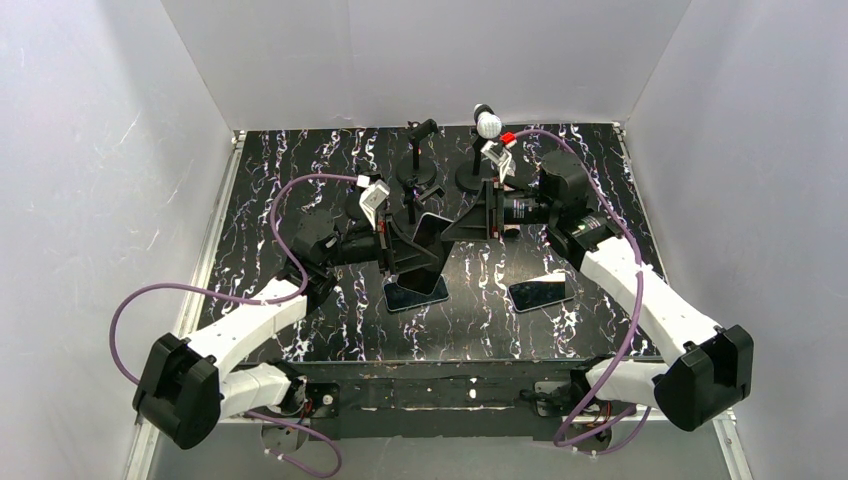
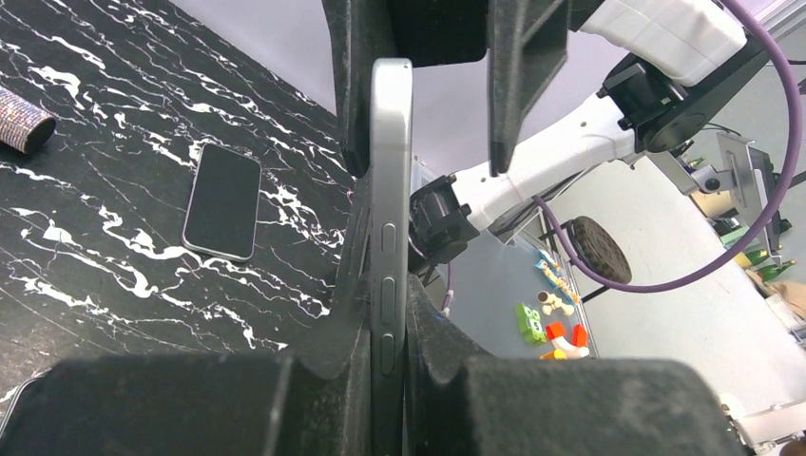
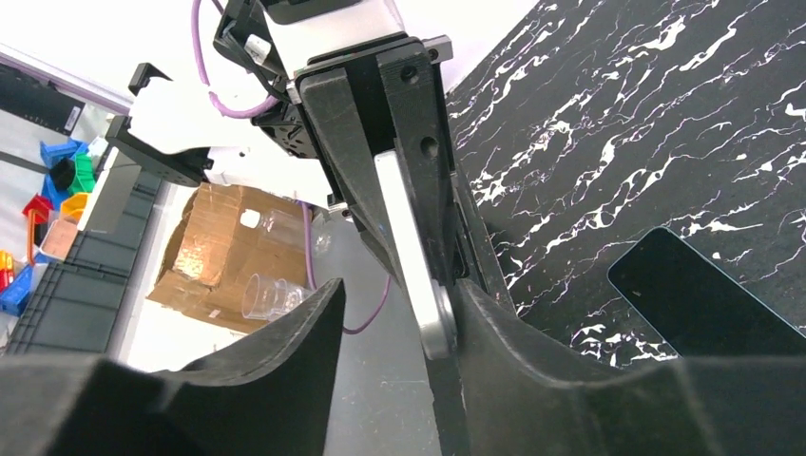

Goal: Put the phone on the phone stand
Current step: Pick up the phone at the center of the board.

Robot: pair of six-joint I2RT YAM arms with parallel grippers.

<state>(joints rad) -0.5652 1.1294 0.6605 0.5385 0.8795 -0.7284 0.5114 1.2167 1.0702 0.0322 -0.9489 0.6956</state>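
Note:
My left gripper is shut on a silver-edged phone and holds it on edge above the middle of the table. In the left wrist view the phone runs straight up from between my fingers. My right gripper faces it from the right and is open, its two fingers straddling the phone's far end. In the right wrist view one finger touches the phone; the other finger stands off with a gap. A black phone stand is at the back of the table.
Two more phones lie flat on the black marbled table, one under the held phone and one to the right. A second stand with a white round head stands at the back. White walls close in three sides.

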